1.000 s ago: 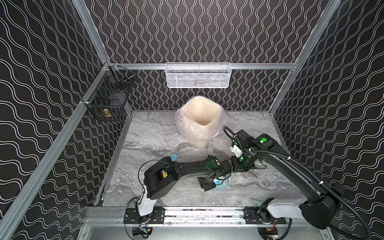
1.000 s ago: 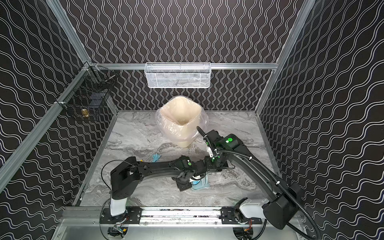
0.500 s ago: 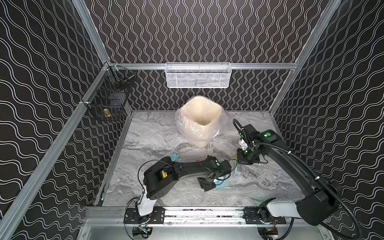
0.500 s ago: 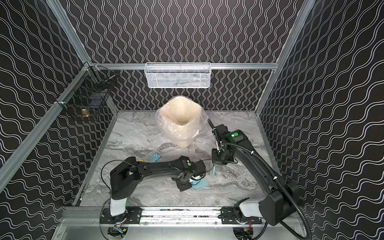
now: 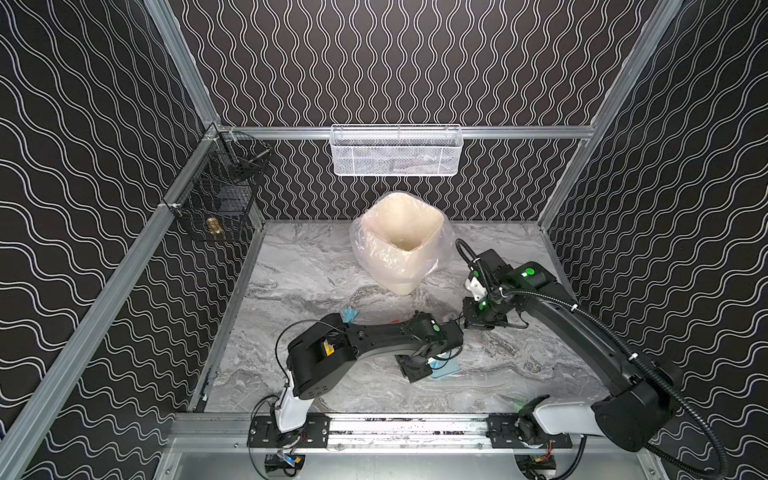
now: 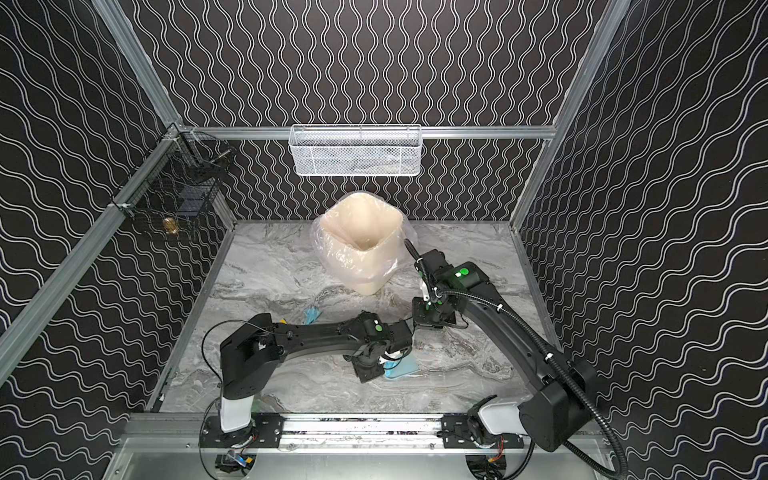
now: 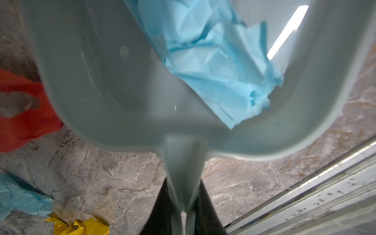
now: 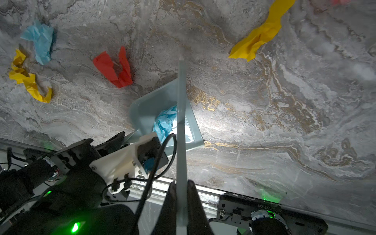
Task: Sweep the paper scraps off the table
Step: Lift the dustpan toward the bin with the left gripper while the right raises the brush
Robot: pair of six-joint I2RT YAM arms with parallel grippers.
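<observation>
The left gripper [image 7: 184, 203] pinches the dustpan [image 7: 101, 81], the right gripper [image 8: 181, 195] the brush [image 8: 181, 122]; paper scraps [image 8: 114, 69] dot the tabletop [image 8: 284, 122].

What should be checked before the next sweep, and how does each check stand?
1. The left pincer grips the dustpan handle: ok.
2. The right pincer grips the brush handle: ok.
3. The blue scrap sits inside the dustpan: ok.
4. The table is free of scraps: not ok; a red scrap and a yellow scrap lie loose.
5. The dustpan lip is flat on the table: cannot tell.
6. The lined bin is open: ok.
</observation>
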